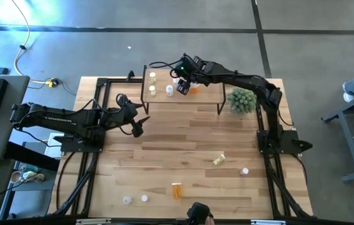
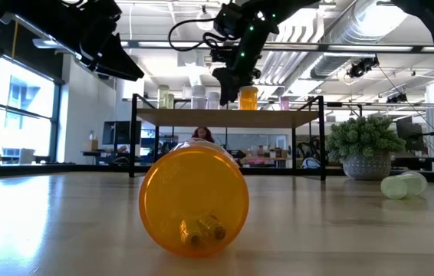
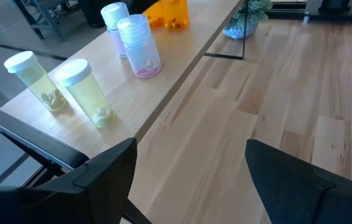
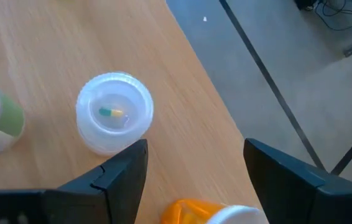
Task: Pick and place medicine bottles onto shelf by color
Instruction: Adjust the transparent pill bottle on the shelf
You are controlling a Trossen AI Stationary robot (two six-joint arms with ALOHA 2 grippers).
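Note:
The shelf (image 1: 205, 99) stands at the table's far edge. On it stand two yellow-green bottles (image 3: 36, 81) (image 3: 89, 93), a pink one (image 3: 140, 46), a clear one (image 4: 114, 121) and an orange one (image 1: 194, 89). My right gripper (image 1: 182, 85) hangs open over the shelf. In its wrist view its fingers (image 4: 194, 152) stand apart over the shelf top, the orange bottle (image 4: 207, 211) below between them. My left gripper (image 1: 136, 122) is open and empty above the table, left of the shelf. More bottles lie on the near table: orange (image 1: 177, 190), yellow-green (image 1: 219, 160).
A green spiky plant (image 1: 242, 100) stands by the shelf's right end. Two white bottles (image 1: 127, 200) (image 1: 144, 198) sit near the table's near edge. The orange bottle (image 2: 194, 199) lies on its side close to the low camera.

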